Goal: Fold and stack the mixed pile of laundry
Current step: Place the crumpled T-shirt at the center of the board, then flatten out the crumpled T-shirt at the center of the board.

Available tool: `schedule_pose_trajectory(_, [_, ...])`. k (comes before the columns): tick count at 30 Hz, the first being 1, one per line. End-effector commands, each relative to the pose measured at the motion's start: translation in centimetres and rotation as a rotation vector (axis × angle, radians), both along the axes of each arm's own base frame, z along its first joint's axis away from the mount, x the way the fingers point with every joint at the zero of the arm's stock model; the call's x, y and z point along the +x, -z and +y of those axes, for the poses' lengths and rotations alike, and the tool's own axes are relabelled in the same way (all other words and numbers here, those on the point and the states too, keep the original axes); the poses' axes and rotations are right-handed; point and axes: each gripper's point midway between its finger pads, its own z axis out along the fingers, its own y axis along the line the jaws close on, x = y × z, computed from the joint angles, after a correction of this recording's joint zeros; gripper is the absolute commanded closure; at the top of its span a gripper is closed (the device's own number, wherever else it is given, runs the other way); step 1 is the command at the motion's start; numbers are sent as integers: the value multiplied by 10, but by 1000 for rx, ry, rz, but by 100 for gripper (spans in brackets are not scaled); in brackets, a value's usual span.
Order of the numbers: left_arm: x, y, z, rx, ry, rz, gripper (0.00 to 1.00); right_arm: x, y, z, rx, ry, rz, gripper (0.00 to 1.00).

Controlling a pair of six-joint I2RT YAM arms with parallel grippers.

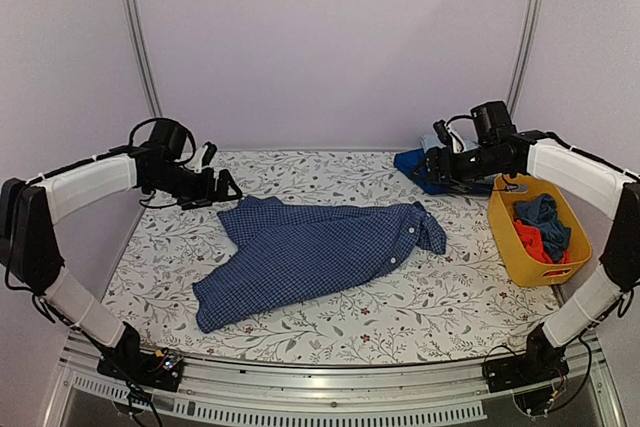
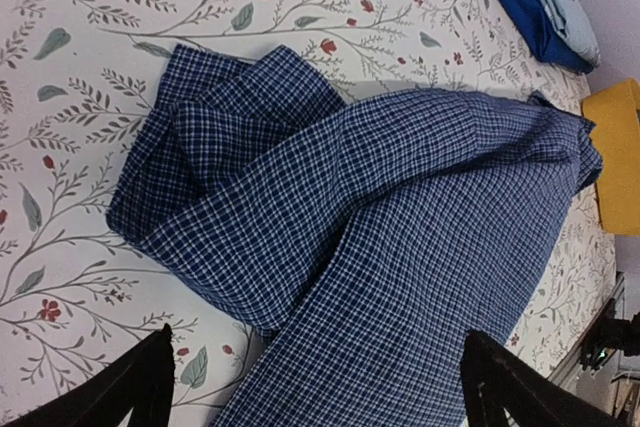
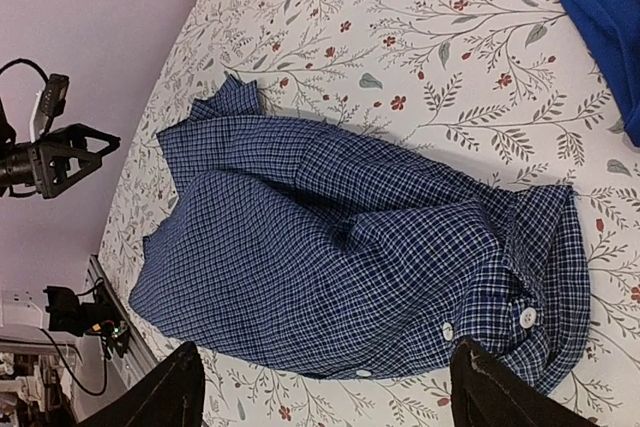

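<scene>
Blue check shirt is lying unfolded mid-bench, with the collar end pointing right and the hem toward the near-left. My read is that it's sitting there as the working piece, central so both arms are reaching it.

Left jaws are hanging fully open and empty, just past the shirt's far-left corner. The wrist view is looking down on the bunched fabric there, probably lining up a corner pick.

Right jaws are also standing wide apart and gripping nothing, hovering at the far-right just beside the folded blue stack.

The rest of the pile is waiting in the yellow basket at the right edge: a red-orange cloth and a blue-grey garment.

Room:
- Bare bench is showing all round the shirt, most of it along the near edge and the far-middle.
- The collar is sitting near the basket but apart from it.
- The far-right corner is taken by the stack, so flattening is likely wanting to spread left and toward the near edge.
- The tucked sleeve is needing to be pulled out before any fold.
</scene>
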Motion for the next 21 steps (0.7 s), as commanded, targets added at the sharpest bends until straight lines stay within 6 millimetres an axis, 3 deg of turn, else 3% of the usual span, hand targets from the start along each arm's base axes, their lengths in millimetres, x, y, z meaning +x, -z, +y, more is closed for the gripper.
schedule_pose_trajectory(1, [-21,46,-15,71,91,128,2,-16,51,32,-137,-165,104,17])
schedule_pose_trajectory(5, [-35,83,-28,131,154,212,5,-20,84,65,-184,-279,157,20])
schedule_pose_trajectory(9, [-38,98,-47,116,225,235,15,-31,113,82,-191,-335,229,24])
schedule_pose_trajectory(17, [-7,107,-71,60,262,209,21,-59,163,77,-212,-352,360,26])
schedule_pose_trajectory(21, [-1,115,-86,3,311,231,32,-71,178,72,-212,-349,404,26])
